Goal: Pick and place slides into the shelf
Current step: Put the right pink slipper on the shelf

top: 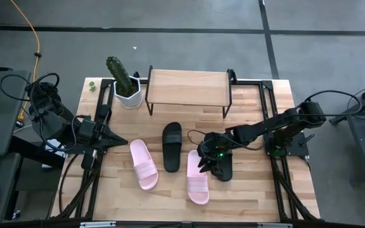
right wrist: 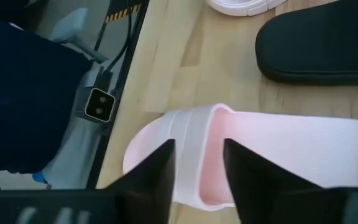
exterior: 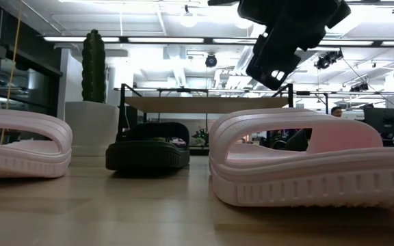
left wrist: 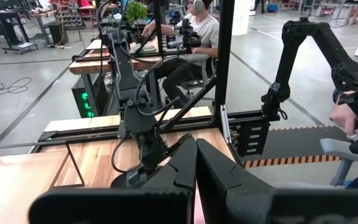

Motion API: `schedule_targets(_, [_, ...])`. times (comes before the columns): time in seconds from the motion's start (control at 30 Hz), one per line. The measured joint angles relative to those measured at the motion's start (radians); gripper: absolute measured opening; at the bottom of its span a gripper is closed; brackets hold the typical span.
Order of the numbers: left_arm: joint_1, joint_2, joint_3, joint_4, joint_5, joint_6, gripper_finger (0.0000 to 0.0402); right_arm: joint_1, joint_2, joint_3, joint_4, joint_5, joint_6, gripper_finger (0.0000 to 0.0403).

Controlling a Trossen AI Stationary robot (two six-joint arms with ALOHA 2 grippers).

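Note:
Two pale pink slides lie sole-down on the table, one point(top: 144, 164) left of centre and one point(top: 197, 178) near the front. A black slide point(top: 172, 146) lies between them. A dark shape point(top: 224, 170) right of the nearer pink slide may be the second black one; my right arm covers most of it. The shelf point(top: 189, 87) stands at the far edge. My right gripper point(top: 203, 159) hovers open above the nearer pink slide point(right wrist: 278, 149), its fingers over the strap point(right wrist: 191, 134); the low view shows this gripper point(exterior: 272, 65) clear of it. My left gripper point(top: 120, 142) waits shut by the left pink slide.
A white pot with a cactus point(top: 127, 87) stands left of the shelf at the far left. Black frame rails point(top: 277, 164) run along both table sides. A seated person point(left wrist: 197, 37) and other benches show in the room beyond. Bare wood point(top: 252, 190) lies at the near right.

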Motion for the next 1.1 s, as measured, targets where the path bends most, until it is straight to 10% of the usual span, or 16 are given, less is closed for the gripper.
schedule_targets(0.33, [0.0, 0.001, 0.0, -0.018, 0.0, -0.003, 0.0001, 0.0, 0.04, 0.0, 0.002, -0.003, -0.006, 0.0207])
schedule_targets(1.1, [0.0, 0.003, 0.0, -0.023, 0.004, -0.009, 0.0001, 0.013, 0.299, -0.001, 0.277, -0.257, 0.064, 0.021])
